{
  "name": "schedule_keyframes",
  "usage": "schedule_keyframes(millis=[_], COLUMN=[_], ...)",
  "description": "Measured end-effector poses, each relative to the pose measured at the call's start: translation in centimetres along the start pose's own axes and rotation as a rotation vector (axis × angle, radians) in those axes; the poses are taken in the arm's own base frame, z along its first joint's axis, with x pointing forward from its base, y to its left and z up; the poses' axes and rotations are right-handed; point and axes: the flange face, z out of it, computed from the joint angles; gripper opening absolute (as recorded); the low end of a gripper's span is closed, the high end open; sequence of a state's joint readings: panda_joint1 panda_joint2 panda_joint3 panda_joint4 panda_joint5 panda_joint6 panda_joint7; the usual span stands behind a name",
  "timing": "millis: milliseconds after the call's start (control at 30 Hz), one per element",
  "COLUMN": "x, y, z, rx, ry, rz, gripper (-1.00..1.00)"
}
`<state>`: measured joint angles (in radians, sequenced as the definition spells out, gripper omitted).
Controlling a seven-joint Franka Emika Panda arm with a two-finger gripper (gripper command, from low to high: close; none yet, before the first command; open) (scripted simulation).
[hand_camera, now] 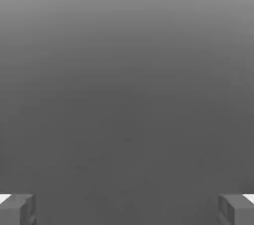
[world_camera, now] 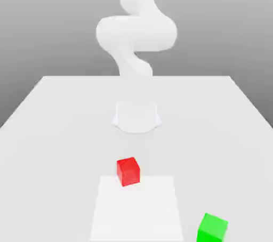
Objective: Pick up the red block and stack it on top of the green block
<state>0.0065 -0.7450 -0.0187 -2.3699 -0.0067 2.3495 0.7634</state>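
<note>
Worktop (world_camera: 53, 129) is sitting white and flat, with the arm (world_camera: 136, 33) rising from its base at the far middle and folding up out of the exterior view's top. A lighter square patch (world_camera: 154, 209) is lying on the near part of the worktop. Red block (world_camera: 128, 171) is resting on the far edge of that patch, straight in front of the base and roughly on the arm's centre line. Green block (world_camera: 212, 227) is sitting nearer the camera and off to the exterior view's right, just beside the patch's corner, well apart from red. In the hand view the fingers (hand_camera: 17, 209) are standing wide apart at the two sides, nothing between them, and the gripper (hand_camera: 127, 209) is looking at plain grey with no block ahead. So my read: pickup is not yet started, hand is sitting high, red is lying below it. Cube, so no long axis to fuss over; next move is likely a descent over red with its faces squared to the fingers.
</note>
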Motion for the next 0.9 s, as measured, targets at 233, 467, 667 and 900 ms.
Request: schedule_keyframes(millis=[233,467,667,900], x=[-5.3,-15.5,-24.2,-26.6], y=[7.1,17.5,25.7,28.1], z=[15.6,26.3,31.8,34.7], rx=[-0.167,-0.325,-0.407,-0.416], ry=[-0.194,-0.429,-0.593,-0.597], rz=[-0.104,-0.231,-0.312,-0.315], gripper=[0.0,0.0,0.0,-1.0])
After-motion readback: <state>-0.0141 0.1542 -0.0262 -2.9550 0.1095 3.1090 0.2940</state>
